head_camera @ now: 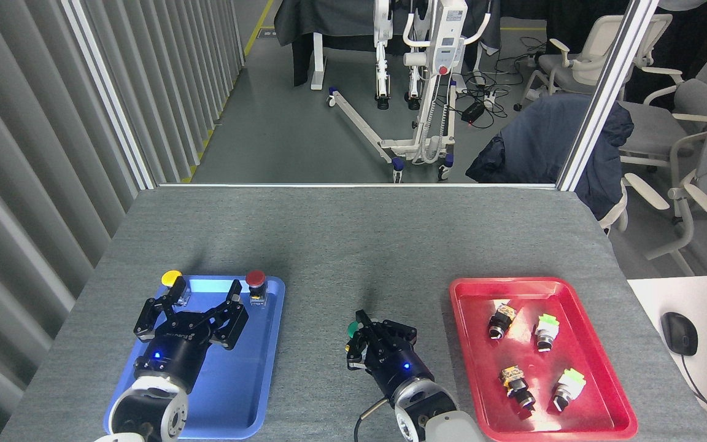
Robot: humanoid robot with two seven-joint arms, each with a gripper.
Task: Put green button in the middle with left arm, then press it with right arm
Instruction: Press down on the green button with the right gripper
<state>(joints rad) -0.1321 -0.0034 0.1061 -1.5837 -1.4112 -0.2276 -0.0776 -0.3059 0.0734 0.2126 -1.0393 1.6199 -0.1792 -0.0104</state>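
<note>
The green button (pixel 351 332) stands on the bare grey tabletop (pixel 353 258) between the two trays. Only a sliver of its dark green cap shows, at the left edge of my right gripper (pixel 364 325). That gripper, with a black cable (pixel 369 415) looping from its wrist, is over the cap with its fingers drawn together; whether it touches the cap I cannot tell. My left gripper (pixel 203 298) hangs open over the blue tray (pixel 270 356), its claws spread and holding nothing, well to the left of the green button.
A yellow-capped button (pixel 171 278) and a red-capped button (pixel 256 279) stand at the blue tray's far rim, just beyond my left claws. The red tray (pixel 467 368) on the right holds several small switches. A computer mouse (pixel 679 333) lies on a white desk at right.
</note>
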